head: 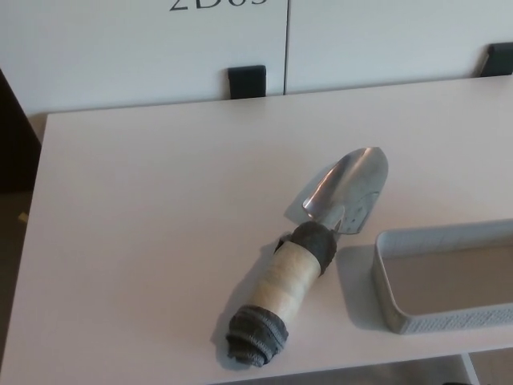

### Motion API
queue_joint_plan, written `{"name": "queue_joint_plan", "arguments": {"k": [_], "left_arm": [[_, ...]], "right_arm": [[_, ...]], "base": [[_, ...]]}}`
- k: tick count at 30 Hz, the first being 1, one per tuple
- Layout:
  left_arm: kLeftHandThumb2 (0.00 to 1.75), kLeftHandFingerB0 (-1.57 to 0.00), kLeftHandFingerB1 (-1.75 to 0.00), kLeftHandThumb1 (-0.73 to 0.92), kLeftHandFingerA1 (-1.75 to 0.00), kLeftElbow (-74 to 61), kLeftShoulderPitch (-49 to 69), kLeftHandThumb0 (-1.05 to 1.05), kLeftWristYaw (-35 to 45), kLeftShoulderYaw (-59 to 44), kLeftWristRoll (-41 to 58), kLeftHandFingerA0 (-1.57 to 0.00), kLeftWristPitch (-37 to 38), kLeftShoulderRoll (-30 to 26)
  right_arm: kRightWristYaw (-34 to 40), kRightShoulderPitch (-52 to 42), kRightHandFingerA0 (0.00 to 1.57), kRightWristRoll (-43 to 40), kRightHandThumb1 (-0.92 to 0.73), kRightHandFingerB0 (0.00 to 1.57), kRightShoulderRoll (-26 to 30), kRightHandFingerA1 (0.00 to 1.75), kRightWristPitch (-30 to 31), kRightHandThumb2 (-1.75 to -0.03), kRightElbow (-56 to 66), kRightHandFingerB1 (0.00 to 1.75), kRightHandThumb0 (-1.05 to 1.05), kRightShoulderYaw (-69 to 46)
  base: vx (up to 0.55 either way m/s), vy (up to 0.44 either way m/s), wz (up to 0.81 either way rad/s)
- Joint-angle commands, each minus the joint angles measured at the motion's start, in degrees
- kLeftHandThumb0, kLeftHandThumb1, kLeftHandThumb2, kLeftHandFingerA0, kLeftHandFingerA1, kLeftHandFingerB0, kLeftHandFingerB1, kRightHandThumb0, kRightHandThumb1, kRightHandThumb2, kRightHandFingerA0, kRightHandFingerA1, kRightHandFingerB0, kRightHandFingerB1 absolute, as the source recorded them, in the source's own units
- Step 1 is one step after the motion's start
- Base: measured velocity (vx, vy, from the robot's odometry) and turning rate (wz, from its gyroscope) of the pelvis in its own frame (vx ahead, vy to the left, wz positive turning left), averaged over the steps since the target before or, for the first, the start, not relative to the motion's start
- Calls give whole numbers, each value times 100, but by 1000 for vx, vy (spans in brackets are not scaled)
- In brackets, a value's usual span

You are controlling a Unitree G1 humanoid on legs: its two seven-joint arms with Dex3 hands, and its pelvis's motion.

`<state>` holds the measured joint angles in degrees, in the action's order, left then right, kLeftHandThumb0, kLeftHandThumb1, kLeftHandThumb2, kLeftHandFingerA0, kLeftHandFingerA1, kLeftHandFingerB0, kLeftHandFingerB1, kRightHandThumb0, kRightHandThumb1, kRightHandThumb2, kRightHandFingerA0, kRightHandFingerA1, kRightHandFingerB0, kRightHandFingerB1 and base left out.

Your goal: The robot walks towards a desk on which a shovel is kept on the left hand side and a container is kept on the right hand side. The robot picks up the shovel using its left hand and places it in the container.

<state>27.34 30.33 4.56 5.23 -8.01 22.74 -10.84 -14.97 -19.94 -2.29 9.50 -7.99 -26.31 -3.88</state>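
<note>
Shovel [309, 261] flat on tabletop [152, 224], neither hand in frame.
Blade points up-right, wrapped handle toward near edge; container [437, 277] just right of shovel, its right end cut off by frame.

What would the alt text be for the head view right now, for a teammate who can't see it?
A shovel with a metal blade and a wrapped handle lies diagonally on a white desk, blade pointing up and right, handle toward the near edge. An empty grey container sits just to its right, cut off by the frame. Neither robot hand is in view.
</note>
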Motion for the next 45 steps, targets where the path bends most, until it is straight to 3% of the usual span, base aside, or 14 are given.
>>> {"name": "queue_joint_plan", "arguments": {"k": [1,23,24,30,33,34,35,36,39,40,45], "left_arm": [[59,-40,-33,62,-42,12,-7,-41,-52,-21,-66,-55,77,-80],[59,-41,-34,63,-46,56,-173,-40,-20,-41,-26,-57,113,-92],[82,-36,-47,51,-56,53,-139,-47,-33,-32,-38,-51,112,-89],[82,-35,-46,52,-54,18,-155,-50,-19,-26,-46,-52,53,-106],[82,-37,-47,52,-55,-41,-130,-49,-24,-23,-38,-52,44,-96],[59,-41,-34,60,-44,-48,-127,-42,4,-35,-12,-57,58,-93],[81,-36,-47,52,-55,-33,-141,-48,-9,-30,-33,-52,80,-97],[59,-42,-34,61,-43,-7,-162,-41,0,-31,-31,-57,93,-101],[59,-43,-34,63,-45,-53,-194,-40,26,-33,-21,-57,46,-113],[82,-37,-47,52,-55,-68,-207,-49,39,-35,-11,-52,13,-113],[83,-37,-48,52,-56,-124,-238,-49,90,-28,-3,-51,-72,-137]], "right_arm": [[15,2,61,-57,-60,42,26,61,-81,-57,52,50,7,-51],[-4,-22,60,-140,-61,41,1,58,131,-57,275,48,7,-82],[9,-63,59,-110,-61,41,12,58,118,-57,281,48,7,-72],[20,-27,61,-97,-61,42,24,58,78,-57,237,48,7,-83],[-2,-87,60,-116,-61,41,31,58,128,-57,365,48,6,-81],[-25,-96,60,-145,-61,41,18,58,141,-57,382,48,6,-88],[-45,-60,59,-171,-61,40,15,59,124,-57,323,48,8,-102],[-40,-67,59,-163,-61,40,18,58,140,-57,358,48,7,-99],[9,-47,59,-166,-61,41,-15,58,234,-57,418,48,8,-115],[25,-53,60,-152,-61,41,-19,58,236,-57,433,48,9,-114],[50,-91,60,-102,-60,41,-16,58,146,-57,421,48,6,-115]], "base": [[0,0,0],[-2,-1,0],[-53,-95,11],[-89,-240,8],[-80,-416,20],[46,-518,44],[57,-510,17],[141,-298,2],[19,-197,5],[52,-147,7],[40,-32,-6]]}}
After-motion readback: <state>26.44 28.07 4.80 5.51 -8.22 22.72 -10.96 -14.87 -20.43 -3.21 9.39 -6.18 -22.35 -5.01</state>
